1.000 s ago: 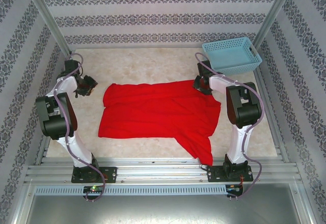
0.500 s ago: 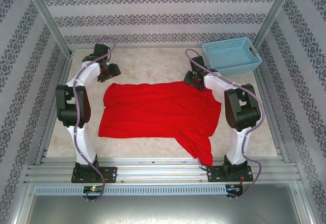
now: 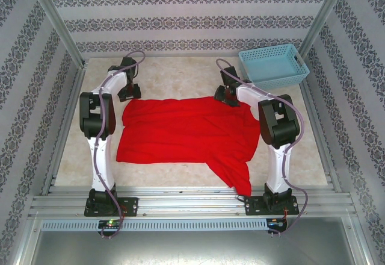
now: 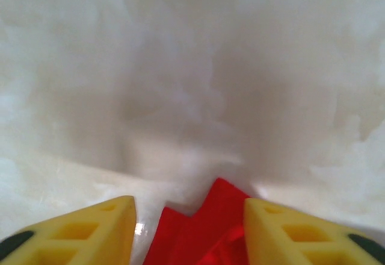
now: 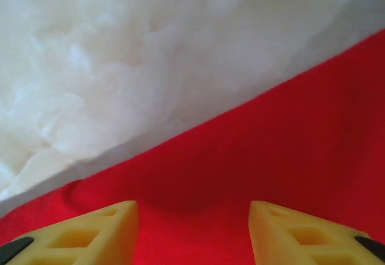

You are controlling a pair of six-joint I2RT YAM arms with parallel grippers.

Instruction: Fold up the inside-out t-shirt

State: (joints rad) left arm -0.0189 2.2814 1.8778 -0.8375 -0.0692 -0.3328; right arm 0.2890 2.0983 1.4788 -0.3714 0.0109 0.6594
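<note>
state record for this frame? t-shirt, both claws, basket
t-shirt: red, spread flat on the table, lower right part trailing to the near edge
left claw: open, at the far left corner, cloth tip in its gap
right claw: open, low over the far right edge
basket: light blue, far right corner, apart from the t-shirt
fold: not started

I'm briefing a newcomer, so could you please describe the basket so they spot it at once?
Start at the pale marbled table. At its far right corner sits the basket. It is light blue latticed plastic with raised walls, unlike the flat red t-shirt spread mid-table.
</note>
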